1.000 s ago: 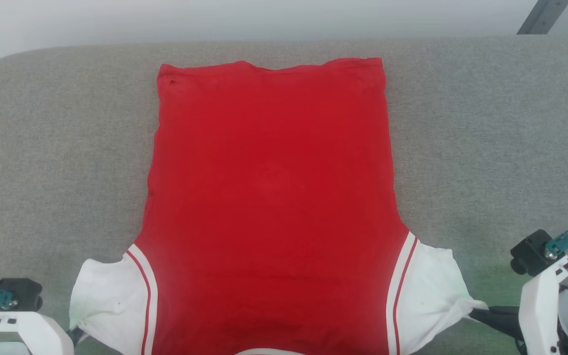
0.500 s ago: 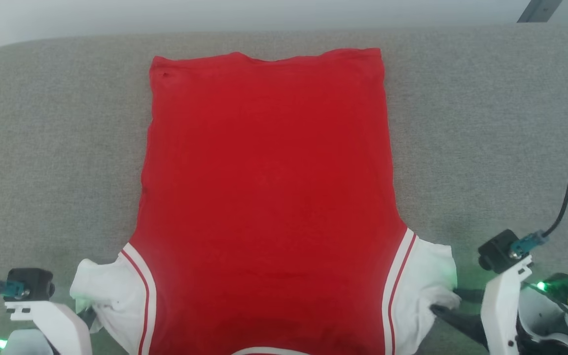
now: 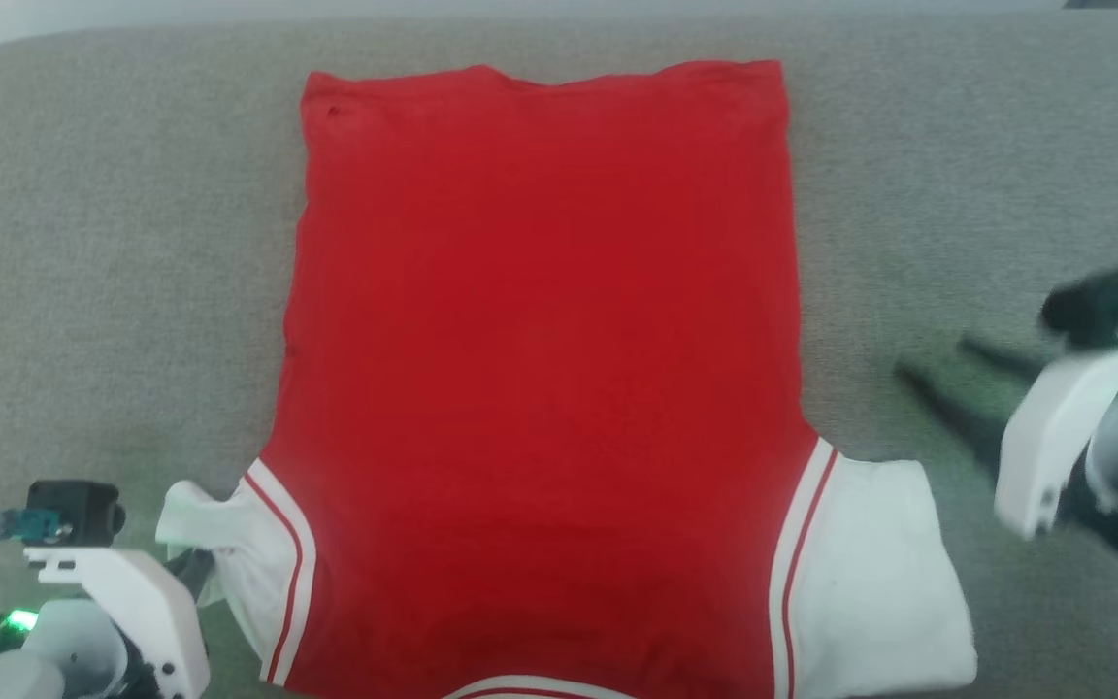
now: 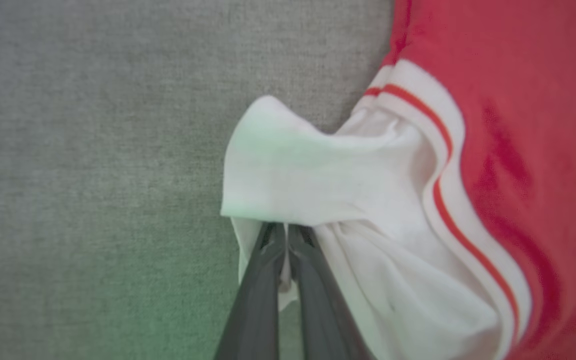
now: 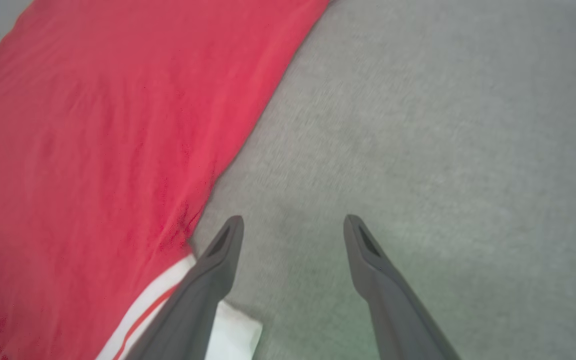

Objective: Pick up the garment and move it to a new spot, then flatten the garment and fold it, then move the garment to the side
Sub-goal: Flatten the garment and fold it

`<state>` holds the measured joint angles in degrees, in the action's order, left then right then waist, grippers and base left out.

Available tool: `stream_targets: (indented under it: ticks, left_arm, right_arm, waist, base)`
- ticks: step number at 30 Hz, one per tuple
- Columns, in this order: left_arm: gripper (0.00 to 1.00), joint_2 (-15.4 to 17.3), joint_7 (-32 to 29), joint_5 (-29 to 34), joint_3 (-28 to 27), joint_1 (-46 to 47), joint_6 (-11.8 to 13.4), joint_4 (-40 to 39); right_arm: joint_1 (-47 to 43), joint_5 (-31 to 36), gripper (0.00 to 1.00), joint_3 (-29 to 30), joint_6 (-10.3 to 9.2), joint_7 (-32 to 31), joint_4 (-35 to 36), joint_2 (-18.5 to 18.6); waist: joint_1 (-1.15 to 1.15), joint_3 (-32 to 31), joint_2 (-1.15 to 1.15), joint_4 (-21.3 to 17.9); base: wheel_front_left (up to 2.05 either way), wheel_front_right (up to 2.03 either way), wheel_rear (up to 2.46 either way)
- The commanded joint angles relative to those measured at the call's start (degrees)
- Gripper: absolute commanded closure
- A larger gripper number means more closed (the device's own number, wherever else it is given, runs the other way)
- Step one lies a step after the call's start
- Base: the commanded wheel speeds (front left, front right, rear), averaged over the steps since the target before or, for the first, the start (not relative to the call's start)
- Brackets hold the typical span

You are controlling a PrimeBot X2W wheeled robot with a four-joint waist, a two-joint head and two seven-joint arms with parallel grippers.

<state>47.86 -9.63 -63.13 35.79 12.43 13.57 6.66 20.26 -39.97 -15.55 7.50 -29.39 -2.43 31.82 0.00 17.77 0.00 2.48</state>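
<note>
The garment (image 3: pixel 540 340) is lying on the grey cushion (image 3: pixel 83 243). I am pinching its bunched white sleeve (image 4: pixel 308 170) in my left gripper (image 4: pixel 285 235), seemingly to tug it flat; my right gripper (image 5: pixel 293 220) is hovering open-fingered, empty.

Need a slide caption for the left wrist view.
Left gripper, jaws shut, pinches the bunched white sleeve of the red garment lying on a grey cloth surface.

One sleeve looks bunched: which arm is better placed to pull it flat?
Left. The left gripper is shut on the bunched sleeve of the garment; the right gripper is open over the cushion, off it.
</note>
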Motion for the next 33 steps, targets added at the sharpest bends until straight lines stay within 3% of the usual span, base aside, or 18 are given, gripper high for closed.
stream_targets:
  ticks: [1, 8, 21, 27, 32, 33]
  left_arm:
    - [1.00, -1.37, 0.04, 0.46, 0.40, 1.10, -0.29, 0.15]
    - [1.00, -3.88, -1.09, 2.44, 2.23, 5.69, -1.38, 0.20]
    - [1.00, -12.38, -1.41, 6.28, 6.56, 15.48, -6.09, 5.29]
    - [1.00, -15.95, -0.73, 6.84, 8.29, 17.49, -8.40, 10.14]
    - [1.00, -17.53, -0.06, 6.53, 9.02, 17.58, -9.92, 14.15]
    - [1.00, -17.69, 0.07, 6.48, 9.14, 17.63, -10.18, 14.81]
  right_arm:
    - [1.21, 0.28, 0.00, 0.52, -0.02, 0.48, -0.13, -0.70]
    - [14.19, 5.55, 0.00, 3.11, -0.01, 0.60, -7.35, -4.50]
    - [40.61, 8.93, 0.00, -1.62, -0.01, -6.04, -34.42, -4.32]
    - [46.63, 9.71, 0.00, -2.29, -0.01, -12.51, -46.71, -4.59]
    - [46.21, 9.97, 0.00, -3.82, 0.00, -20.32, -55.36, -6.34]
    - [46.09, 9.88, 0.31, -4.25, 0.01, -21.22, -56.02, -6.66]
  waist:
    - [0.00, 0.58, 0.00, 0.56]
    - [0.00, 3.70, 0.00, 4.25]
    - [0.00, 10.05, 0.00, 13.99]
    - [0.00, 11.51, 0.00, 17.63]
    - [0.00, 11.37, 0.00, 18.98]
    - [0.00, 11.26, 0.00, 19.07]
  base:
    - [0.00, 0.00, 0.00]
    - [0.00, 0.00, 0.00]
    - [0.00, 0.00, 0.00]
    - [0.00, 0.00, 0.00]
    - [0.00, 0.00, 0.00]
    - [0.00, 0.00, 0.00]
